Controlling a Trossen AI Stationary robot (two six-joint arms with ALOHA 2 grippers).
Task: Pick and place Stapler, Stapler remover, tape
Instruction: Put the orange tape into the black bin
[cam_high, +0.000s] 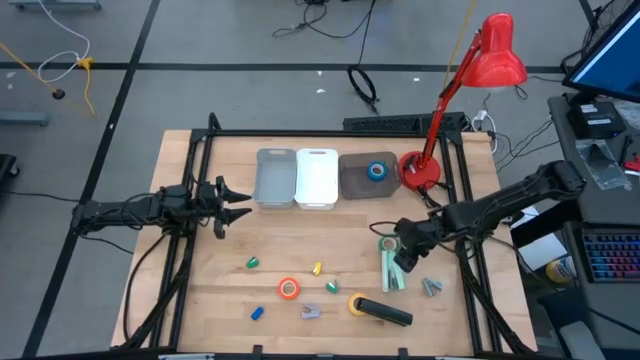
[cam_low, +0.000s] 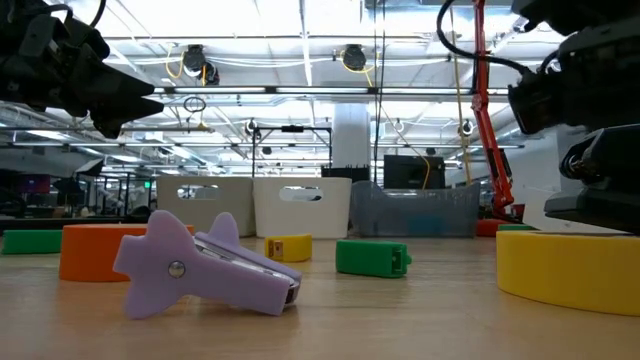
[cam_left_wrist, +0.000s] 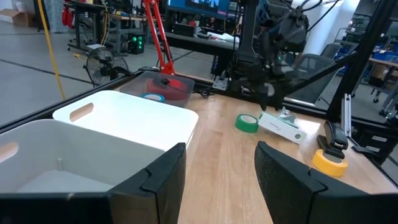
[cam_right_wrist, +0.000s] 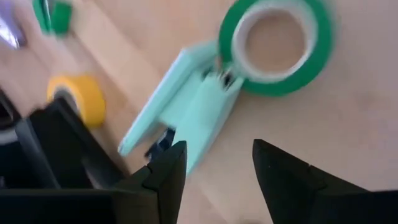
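Wooden tabletop (cam_high: 330, 250), ringed by a black frame in a lab with cables trailing over the floor, is carrying a scatter of desk supplies as two dark arms are working above it. Nearest the front edge, a black stapler (cam_high: 385, 312) is lying with a yellow tape roll (cam_high: 357, 304) touching its end; a lilac staple remover (cam_low: 205, 266) and an orange tape roll (cam_high: 289, 289) are sitting just beside them, with small blue, green and yellow blocks strewn between. A grey staple remover (cam_high: 432, 288) is resting toward the right.

Farther in, the right gripper (cam_high: 405, 250) is hovering with its jaws apart over a mint-green stapler (cam_right_wrist: 186, 115), whose end is touching a green tape roll (cam_right_wrist: 277, 43). Across the table the left gripper (cam_high: 222, 208) is waiting, jaws apart and empty, beside the bins.

Along the far edge, a grey bin (cam_high: 275, 178) and a white bin (cam_high: 317, 177) are standing next to a dark tray (cam_high: 355, 180) holding a blue tape roll (cam_high: 378, 171), with a red desk lamp (cam_high: 470, 90) at the corner.

Risk, judging from this layout: because stapler and green roll are touching, a descending finger could be landing on both, nudging the roll away or pinching the stapler off-centre so that it is swinging or slipping on the lift. The lamp's base, close to the tray, looks likely to be crowding any carry toward it.
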